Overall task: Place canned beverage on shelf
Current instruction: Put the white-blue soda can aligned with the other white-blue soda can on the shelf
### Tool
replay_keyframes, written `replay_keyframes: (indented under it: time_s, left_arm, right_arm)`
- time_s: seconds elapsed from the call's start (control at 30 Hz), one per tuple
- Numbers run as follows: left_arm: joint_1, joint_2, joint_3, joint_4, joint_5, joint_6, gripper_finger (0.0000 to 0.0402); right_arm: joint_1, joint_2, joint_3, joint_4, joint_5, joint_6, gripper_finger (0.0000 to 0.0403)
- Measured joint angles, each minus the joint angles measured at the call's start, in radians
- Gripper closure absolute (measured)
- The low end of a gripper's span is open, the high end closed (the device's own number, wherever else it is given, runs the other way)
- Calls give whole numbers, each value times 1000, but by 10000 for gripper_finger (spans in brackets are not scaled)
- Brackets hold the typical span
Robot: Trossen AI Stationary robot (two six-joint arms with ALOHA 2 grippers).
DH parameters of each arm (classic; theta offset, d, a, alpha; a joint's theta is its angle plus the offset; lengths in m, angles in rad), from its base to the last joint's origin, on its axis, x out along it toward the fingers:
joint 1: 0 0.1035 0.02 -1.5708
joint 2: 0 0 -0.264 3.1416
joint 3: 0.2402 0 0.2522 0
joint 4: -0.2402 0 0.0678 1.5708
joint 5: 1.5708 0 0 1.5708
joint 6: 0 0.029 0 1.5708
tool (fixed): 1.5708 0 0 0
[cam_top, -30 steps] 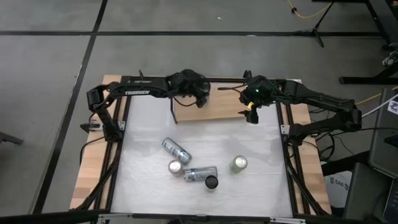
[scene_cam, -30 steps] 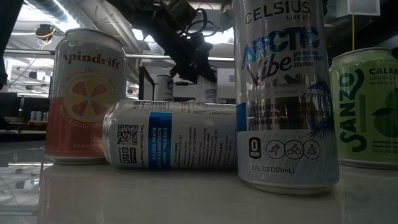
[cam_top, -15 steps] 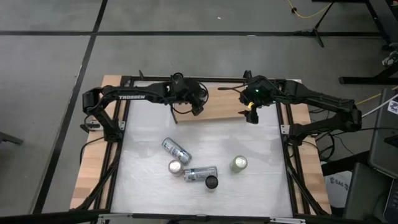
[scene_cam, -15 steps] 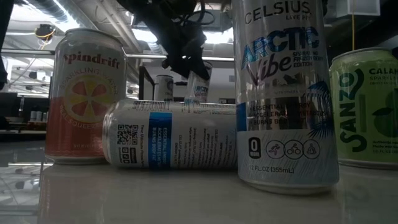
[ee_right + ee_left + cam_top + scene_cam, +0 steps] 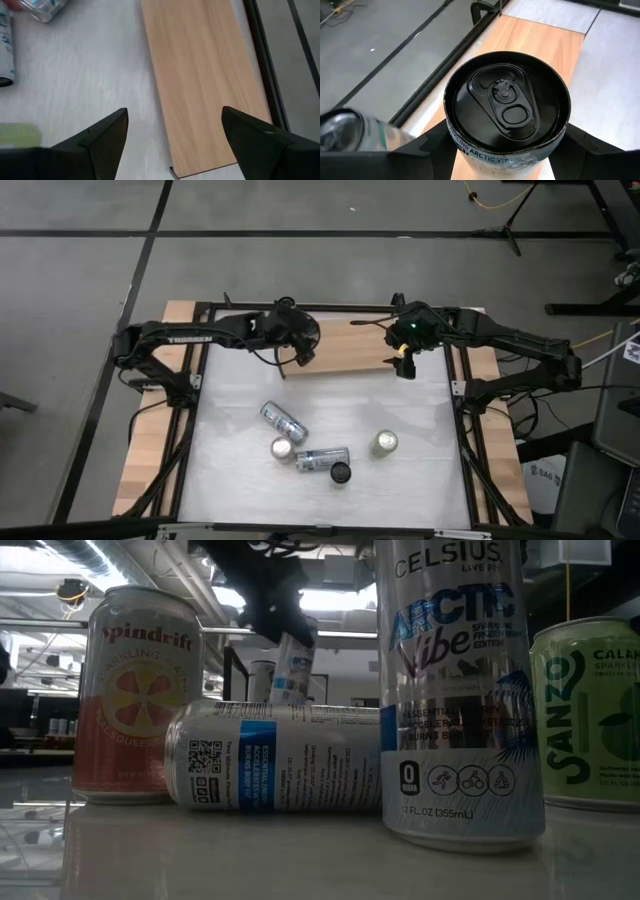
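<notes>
My left gripper (image 5: 300, 348) is shut on a silver and blue canned beverage with a black top (image 5: 506, 107). It holds the can in the air over the left part of the shelf (image 5: 345, 350), a light-wood board at the table's far edge. In the low view the can (image 5: 293, 665) hangs tilted under the dark gripper. My right gripper (image 5: 404, 360) stands open above the shelf's right end (image 5: 200, 75), with nothing between its fingers. My left gripper pinches the can's side wall just under the top rim (image 5: 453, 134) between its two fingers (image 5: 427, 147), one on each opposite side. The fingers come slanting down from the table's left. The can is lifted clear of the shelf and tilted, its lower end hanging below the fingers.
Several more cans stand or lie on the white tabletop nearer the front: a lying silver one (image 5: 283, 420), another lying one (image 5: 322, 459), a green one (image 5: 384, 443). A blurred silver can (image 5: 345, 132) shows beside the board. A black frame (image 5: 195, 380) borders the table.
My left gripper has carried the can along the shelf toward the table's left edge and a little upward. The can stays clear of the board and now hangs more tilted.
</notes>
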Motion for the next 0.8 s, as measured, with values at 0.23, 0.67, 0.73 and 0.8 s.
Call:
replay_keyframes:
  time_s: [0.23, 0.67, 0.73, 0.8]
  left_arm:
    - [0, -94, -187, 179, -8, -19, 172]
    - [-1, -107, -309, 276, -14, -37, 170]
    - [-1, -107, -309, 273, -14, -35, 162]
    - [-1, -107, -309, 273, -13, -35, 150]
  right_arm:
    - [0, 0, 0, 1, 0, -3, 90]
    - [0, 0, 0, 1, 1, -3, 91]
    - [0, 0, 0, 1, 0, -3, 91]
    - [0, 0, 0, 1, 0, -3, 91]
